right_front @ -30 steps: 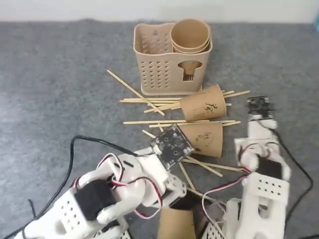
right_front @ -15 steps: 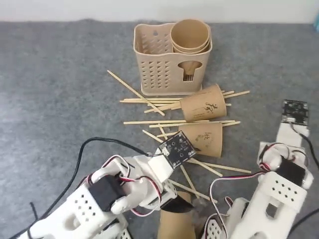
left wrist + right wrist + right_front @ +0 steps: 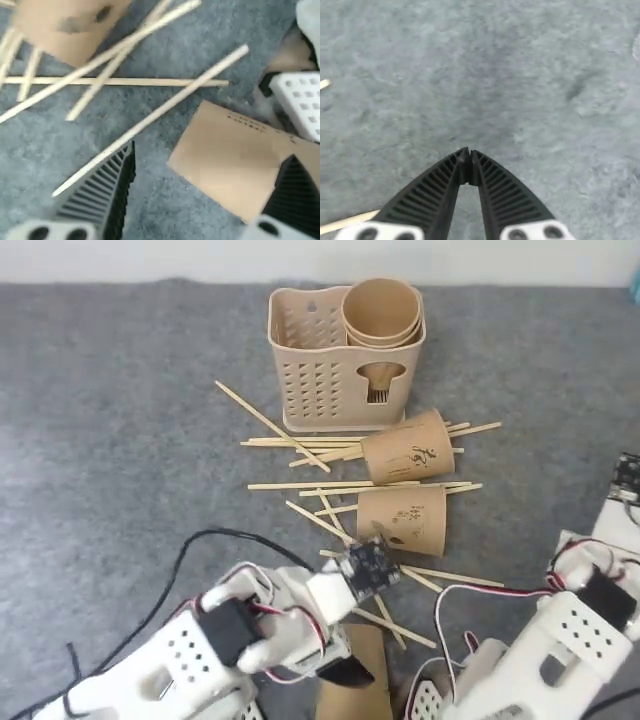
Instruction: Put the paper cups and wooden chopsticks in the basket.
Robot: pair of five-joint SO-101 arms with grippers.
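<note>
Paper cup (image 3: 230,160) lying on its side at the near edge lies below the spread jaws of the left gripper (image 3: 210,152), partly under the right finger — light and easily crushed, I judge, so a soft pinch near the stiffer rim suits it. Thin, stiff chopsticks (image 3: 300,441), apt to roll, and two more cups (image 3: 410,450) crowd the way to the far basket (image 3: 310,380), while the right gripper (image 3: 467,152), pressed together, hangs over open bench (image 3: 120,440) at right.

My white plastic left arm (image 3: 170,668) and right arm (image 3: 562,630): perforated shells, black servo blocks, red-white-black wire loops, a black cable (image 3: 215,531) trailing left. At the tips, ribbed black wedge fingers (image 3: 432,192) on white bases.
</note>
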